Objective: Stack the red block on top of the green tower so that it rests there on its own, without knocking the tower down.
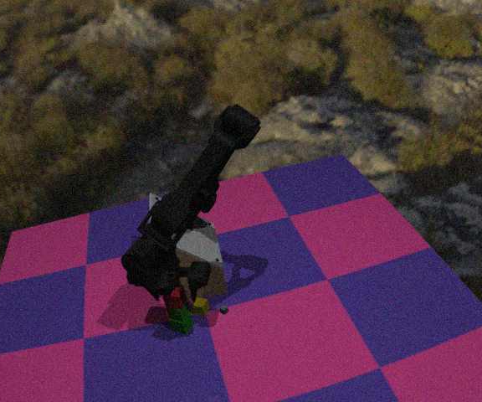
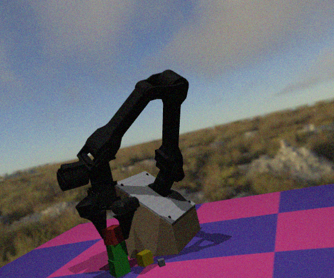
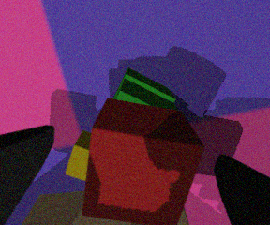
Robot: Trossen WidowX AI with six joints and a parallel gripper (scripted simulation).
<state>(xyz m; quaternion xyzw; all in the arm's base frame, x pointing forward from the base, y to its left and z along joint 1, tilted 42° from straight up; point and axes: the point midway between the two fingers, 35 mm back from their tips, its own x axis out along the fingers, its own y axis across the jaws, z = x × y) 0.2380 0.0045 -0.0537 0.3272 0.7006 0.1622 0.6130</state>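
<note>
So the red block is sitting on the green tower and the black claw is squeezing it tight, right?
Not quite. The red cube block does sit on the tall green tower, but the black gripper is open: the wrist view shows its fingers standing clear on either side.

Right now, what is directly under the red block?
The red block sits on the green tower, with the open gripper fingers either side. The wrist view shows only a green sliver; the contact face is covered.

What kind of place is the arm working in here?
It looks like open scrubland outdoors: cloudy sky, scrub and pale rocks all round, and a pink-and-purple checkered mat laid on the ground.
</note>
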